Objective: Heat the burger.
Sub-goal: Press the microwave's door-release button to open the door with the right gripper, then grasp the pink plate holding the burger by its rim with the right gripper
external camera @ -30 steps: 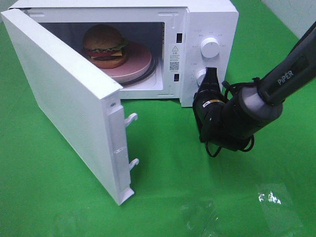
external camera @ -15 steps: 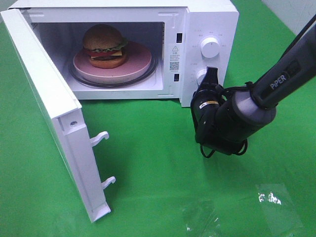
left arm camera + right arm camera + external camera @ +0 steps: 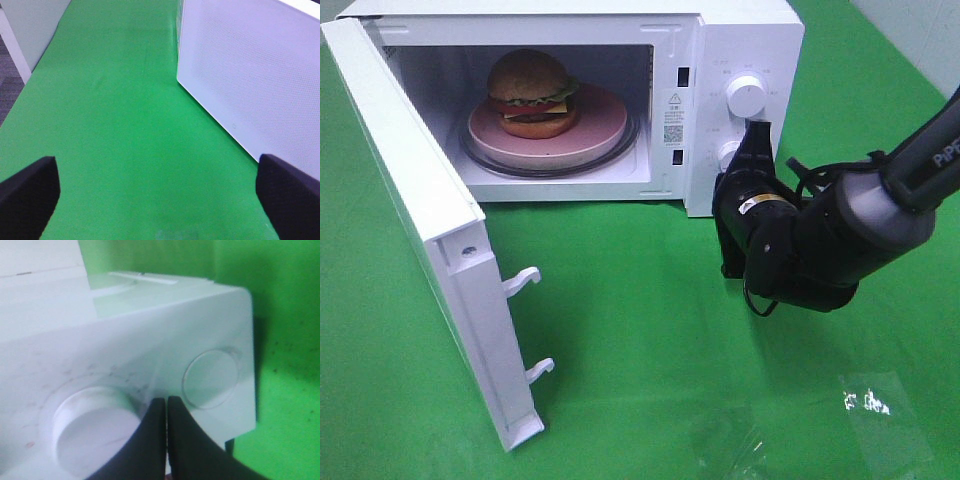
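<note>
The burger point(image 3: 532, 90) sits on a pink plate point(image 3: 605, 125) inside the open white microwave point(image 3: 740, 35). The microwave door point(image 3: 410, 200) swings wide to the left. My right gripper point(image 3: 758, 128) is shut, and its tips are at the control panel, just right of the lower knob point(image 3: 728, 152) and below the upper knob point(image 3: 746, 95). In the right wrist view the shut gripper point(image 3: 166, 402) points at the panel between a raised knob point(image 3: 95, 432) and a flat round disc point(image 3: 212, 377). My left gripper point(image 3: 160, 200) is open over bare green cloth, holding nothing.
The door's dotted outer face point(image 3: 250, 75) stands close beside my left gripper. Two latch hooks point(image 3: 525, 280) jut from the door's edge. Green cloth point(image 3: 640, 330) covers the table, and a clear plastic scrap point(image 3: 870, 400) lies front right.
The door swung fully open a second ago and then stayed still. My right arm has shifted right, and its shut tips rose from the lower knob towards the upper one.
</note>
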Controlling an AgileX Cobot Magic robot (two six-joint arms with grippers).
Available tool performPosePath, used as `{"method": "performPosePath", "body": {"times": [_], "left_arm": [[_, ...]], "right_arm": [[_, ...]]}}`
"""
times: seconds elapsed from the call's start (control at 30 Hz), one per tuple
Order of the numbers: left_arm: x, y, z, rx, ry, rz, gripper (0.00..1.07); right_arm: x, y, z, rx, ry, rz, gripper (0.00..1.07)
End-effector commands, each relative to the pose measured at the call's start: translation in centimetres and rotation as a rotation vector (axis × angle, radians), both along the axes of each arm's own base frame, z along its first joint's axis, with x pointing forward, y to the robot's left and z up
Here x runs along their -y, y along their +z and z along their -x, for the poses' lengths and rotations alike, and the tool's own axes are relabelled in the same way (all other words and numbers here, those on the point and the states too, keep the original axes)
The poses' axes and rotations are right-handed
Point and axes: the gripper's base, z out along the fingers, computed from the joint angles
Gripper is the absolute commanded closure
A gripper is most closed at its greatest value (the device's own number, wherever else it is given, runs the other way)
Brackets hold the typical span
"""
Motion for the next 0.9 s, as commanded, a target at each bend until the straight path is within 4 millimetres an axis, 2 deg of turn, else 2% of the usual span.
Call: {"method": "performPosePath", "body": {"times": [0.03, 0.07, 0.2, 0.37, 0.43, 0.47, 0.5, 0.57, 0.6, 0.63, 0.73, 0.83, 0.9], "left_arm": [[0.0, -0.1, 0.2, 0.022, 0.004, 0.002, 0.06], [0.0, -0.1, 0.2, 0.022, 0.004, 0.002, 0.06], [0.0, -0.1, 0.2, 0.022, 0.004, 0.002, 0.06], [0.0, -0.1, 0.2, 0.022, 0.004, 0.002, 0.06], [0.0, -0.1, 0.2, 0.022, 0.004, 0.002, 0.06], [0.0, -0.1, 0.2, 0.022, 0.004, 0.002, 0.06], [0.0, -0.1, 0.2, 0.022, 0.004, 0.002, 0.06], [0.0, -0.1, 0.2, 0.022, 0.004, 0.002, 0.06], [0.0, -0.1, 0.2, 0.022, 0.004, 0.002, 0.06], [0.0, -0.1, 0.2, 0.022, 0.004, 0.002, 0.06], [0.0, -0.1, 0.2, 0.022, 0.004, 0.002, 0.06], [0.0, -0.1, 0.2, 0.022, 0.004, 0.002, 0.06], [0.0, -0.1, 0.2, 0.022, 0.004, 0.002, 0.06]], "right_arm": [[0.0, 0.6, 0.9, -0.029, 0.077, 0.014, 1.07], [0.0, 0.6, 0.9, -0.029, 0.077, 0.014, 1.07], [-0.3, 1.6, 2.5, -0.119, 0.256, 0.124, 1.07], [-0.5, 2.1, 3.1, -0.164, 0.336, 0.206, 1.06], [-0.8, 2.7, 3.9, -0.213, 0.465, 0.333, 1.05], [-0.8, 2.7, 3.9, -0.213, 0.465, 0.333, 1.05], [-1.0, 3.1, 4.2, -0.210, 0.554, 0.433, 1.05], [-1.0, 3.2, 4.4, -0.208, 0.594, 0.483, 1.05], [-1.1, 3.6, 4.8, -0.204, 0.679, 0.579, 1.04], [-1.1, 3.6, 4.8, -0.204, 0.679, 0.579, 1.04], [-1.0, 3.9, 5.8, -0.240, 0.834, 0.742, 1.03], [-1.0, 4.0, 6.0, -0.246, 0.865, 0.777, 1.03], [-0.7, 4.3, 6.8, -0.278, 0.984, 0.900, 1.02]]}}
